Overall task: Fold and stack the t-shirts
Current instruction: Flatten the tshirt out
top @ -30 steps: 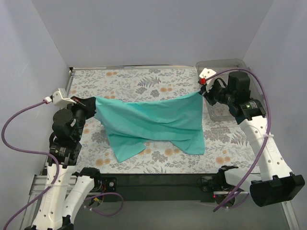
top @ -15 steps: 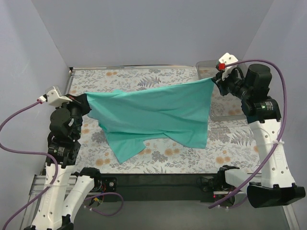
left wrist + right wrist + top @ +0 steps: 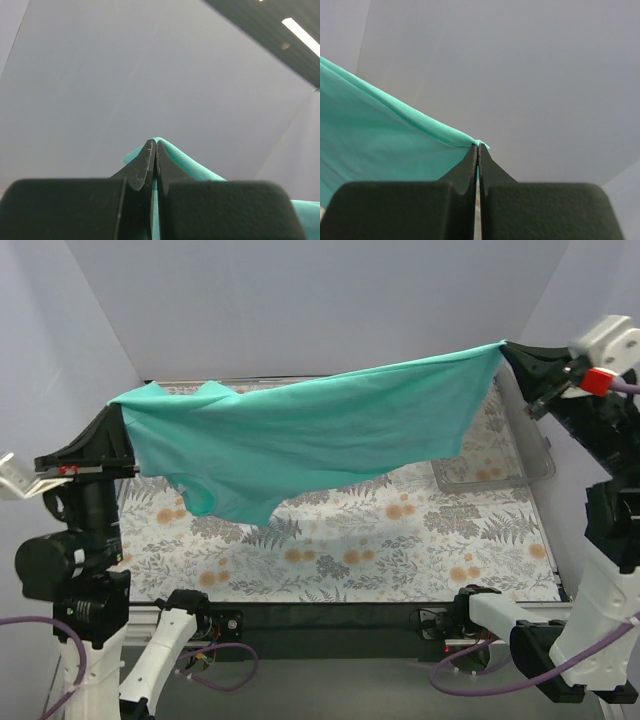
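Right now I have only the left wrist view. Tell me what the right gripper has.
Observer: The right gripper is shut on one end of the t-shirt, raised high on the right.
Operator: Say whether the cloth touches the table.
Observer: It looks clear. It hangs stretched between the right gripper and the left gripper, with its lowest fold above the table.
Operator: Name anything else out there.
Observer: A clear bin stands at the table's right edge, near the right arm.
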You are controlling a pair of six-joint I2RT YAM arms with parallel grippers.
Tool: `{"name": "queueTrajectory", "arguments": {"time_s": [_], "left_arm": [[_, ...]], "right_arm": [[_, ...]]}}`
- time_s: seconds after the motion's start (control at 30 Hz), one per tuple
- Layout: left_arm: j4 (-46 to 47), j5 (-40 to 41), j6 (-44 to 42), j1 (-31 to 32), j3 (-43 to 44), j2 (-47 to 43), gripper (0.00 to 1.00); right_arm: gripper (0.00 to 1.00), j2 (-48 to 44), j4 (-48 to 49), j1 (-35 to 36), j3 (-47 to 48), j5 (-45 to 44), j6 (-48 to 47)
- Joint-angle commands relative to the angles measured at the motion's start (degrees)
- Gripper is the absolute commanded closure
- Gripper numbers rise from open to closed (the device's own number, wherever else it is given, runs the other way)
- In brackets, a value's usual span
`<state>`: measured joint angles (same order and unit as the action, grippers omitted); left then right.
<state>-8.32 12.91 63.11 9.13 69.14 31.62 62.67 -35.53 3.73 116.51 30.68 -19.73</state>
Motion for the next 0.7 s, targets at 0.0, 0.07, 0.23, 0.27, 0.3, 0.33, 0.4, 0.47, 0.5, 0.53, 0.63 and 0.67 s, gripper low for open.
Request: {"name": "queueTrajectory", "arguments": {"time_s": [0.0,0.07,0.23,0.27,0.3,0.33,0.4,0.47,0.5,0.53,0.63,0.67], "left_arm": [[5.5,-2.0,0.6,-0.2,6.5,-0.8,1.0],[6.2,-2.1,0.4,-0.2,8.6,-0.5,1.0],[6.4,0.1,-0.1,-0.2,10.3,0.4,1.0],[6.4,0.9,-0.1,-0.2,8.4,0.9,1.0],[6.3,1.8,-0.2,-0.2,7.2,1.3,1.0],[6.3,2.6,-0.1,-0.2,5.9,1.8,1.0],[6.0,3.0,-0.3,-0.2,1.1,3.9,1.0],[6.6,3.2,-0.3,-0.2,-3.1,5.7,1.0],[7.2,3.3,-0.2,-0.2,-7.9,7.1,1.0],[9.9,3.4,-0.2,-0.2,-10.5,8.0,1.0],[15.4,4.8,0.4,-0.2,-20.8,11.6,1.0],[17.0,5.2,0.4,-0.2,-23.4,12.8,1.0]], "right_arm": [[0.99,1.0,0.0,-5.7,8.6,7.0,5.4],[0.99,1.5,0.3,-8.4,10.8,8.9,7.2],[0.99,1.4,1.3,-10.1,10.8,10.8,9.2],[0.99,1.7,1.4,-10.1,9.5,11.1,9.3],[0.99,1.7,2.7,-10.1,7.6,12.1,9.5],[0.99,1.7,3.9,-10.1,5.4,12.8,10.2],[0.99,1.7,8.5,-10.1,-3.4,15.9,11.5],[0.99,2.0,11.9,-10.1,-12.9,18.4,13.0],[0.99,2.2,15.5,-10.0,-16.0,20.6,13.8],[0.99,2.6,17.2,-9.6,-19.5,21.5,14.6],[0.99,4.1,23.2,-4.9,-32.5,19.9,11.8],[0.99,4.6,25.2,-3.8,-35.7,19.2,10.9]]}}
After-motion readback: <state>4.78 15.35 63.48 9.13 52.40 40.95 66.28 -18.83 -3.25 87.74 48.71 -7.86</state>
